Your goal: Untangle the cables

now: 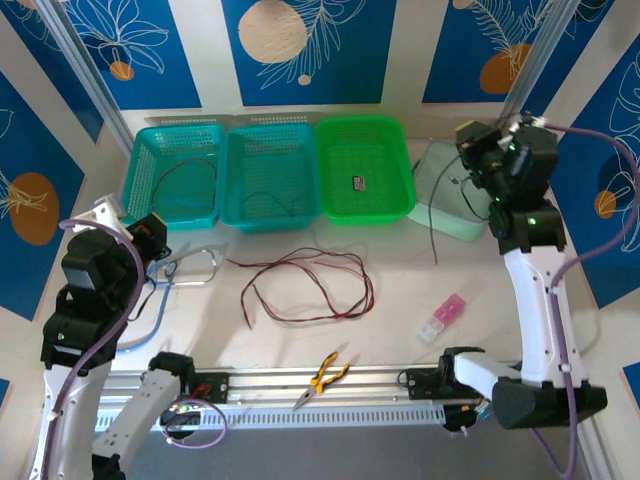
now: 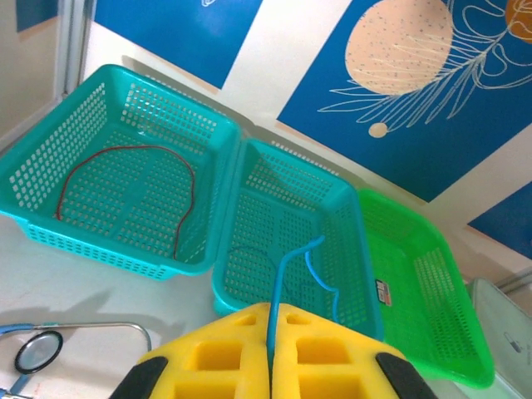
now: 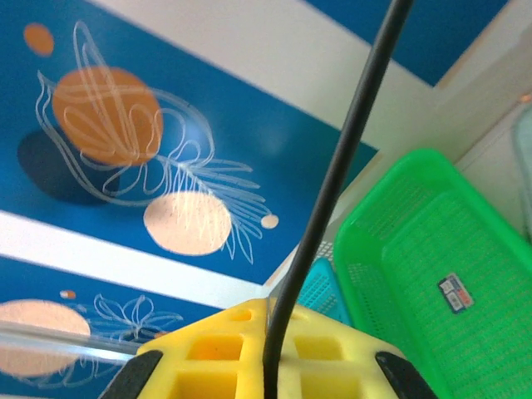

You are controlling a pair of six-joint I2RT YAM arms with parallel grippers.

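Right gripper (image 3: 270,359) pinches black cable (image 3: 332,191) before blue leaf-patterned wall (image 3: 216,133).

Blue wall panels (image 1: 300,50) behind, white leaf outlines, orange and cream circles, white strips between. Pale tabletop (image 1: 400,290), evenly lit. Silver posts (image 1: 85,70) at back corners. Aluminium rail (image 1: 260,380) along near edge.

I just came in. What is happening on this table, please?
Two robot arms are sorting out tangled cables. The left gripper has its jaws shut on a blue cable that stretches toward the middle teal basket. The right gripper, raised at the far right, has its jaws shut on a black cable. One reddish-brown cable lies in the left teal basket, and a loop of red and dark cables lies on the table, untouched.
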